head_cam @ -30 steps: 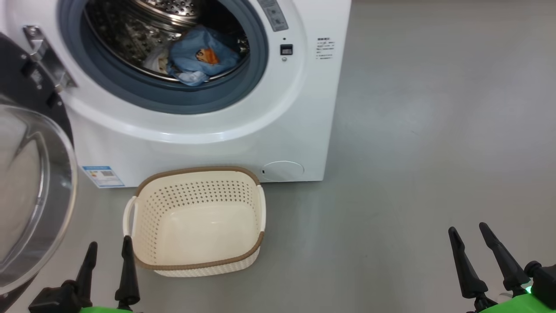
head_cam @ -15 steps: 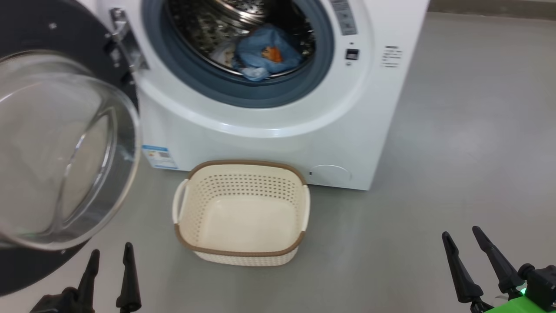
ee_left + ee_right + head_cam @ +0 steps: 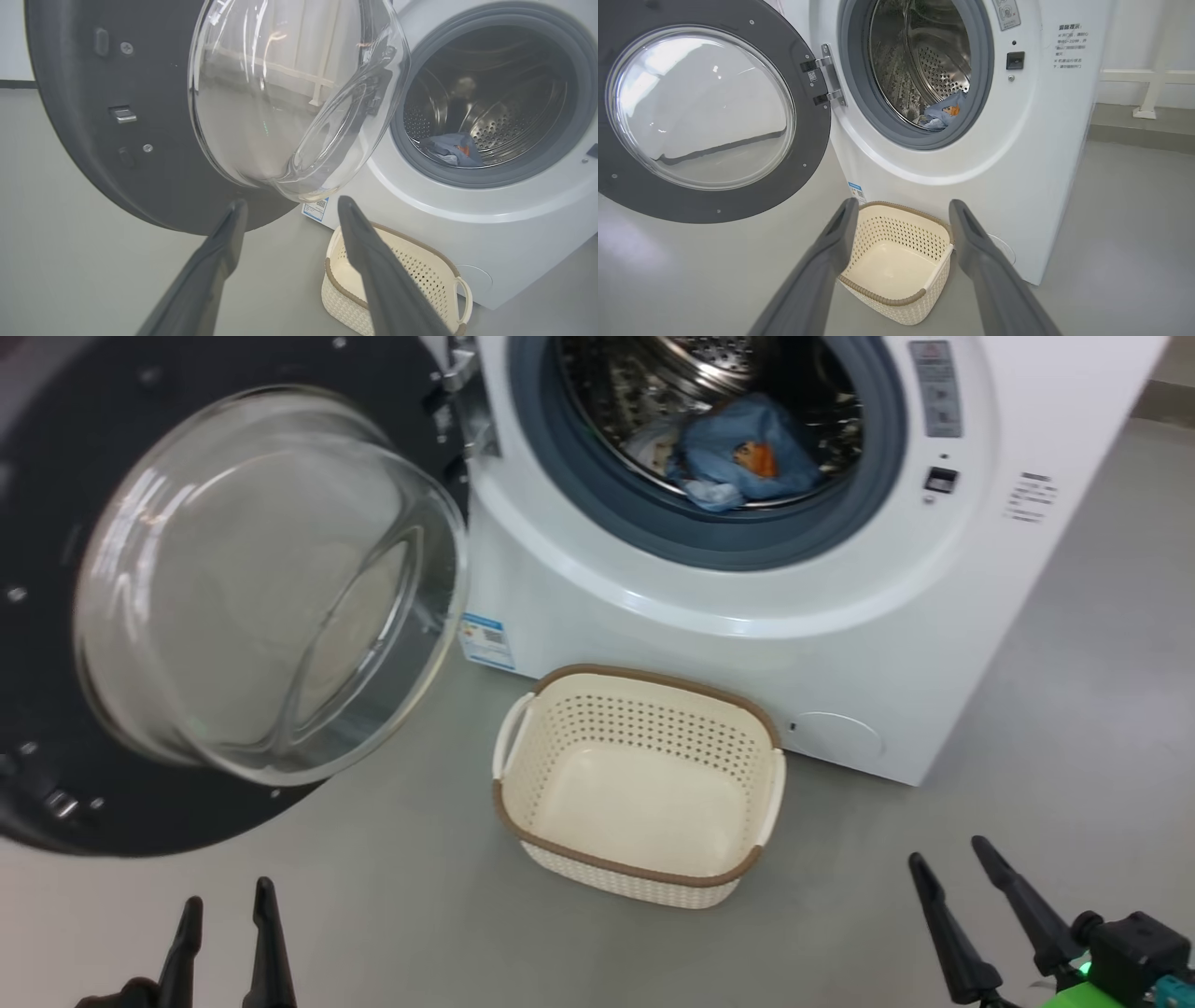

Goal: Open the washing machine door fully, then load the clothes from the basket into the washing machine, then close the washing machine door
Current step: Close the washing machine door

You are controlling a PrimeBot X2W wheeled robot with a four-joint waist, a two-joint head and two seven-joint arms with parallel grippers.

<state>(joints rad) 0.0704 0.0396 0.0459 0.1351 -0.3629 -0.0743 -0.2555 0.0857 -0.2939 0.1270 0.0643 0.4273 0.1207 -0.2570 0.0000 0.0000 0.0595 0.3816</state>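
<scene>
The washing machine door [image 3: 261,588] stands wide open at my left. The clothes [image 3: 742,453] lie inside the washing machine [image 3: 747,644], with the basket [image 3: 644,873] on the floor just before it. The print on the blue sticker [image 3: 487,641] is too small to read. My left gripper [image 3: 229,893] and right gripper [image 3: 948,851] have their fingers apart and hold nothing.

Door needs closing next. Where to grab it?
Probably the door's free edge by the latch, opposite the hinge, left gripper coming from its left. That rim is flat; the glass bowl bulges, too wide and smooth for the fingers.
</scene>
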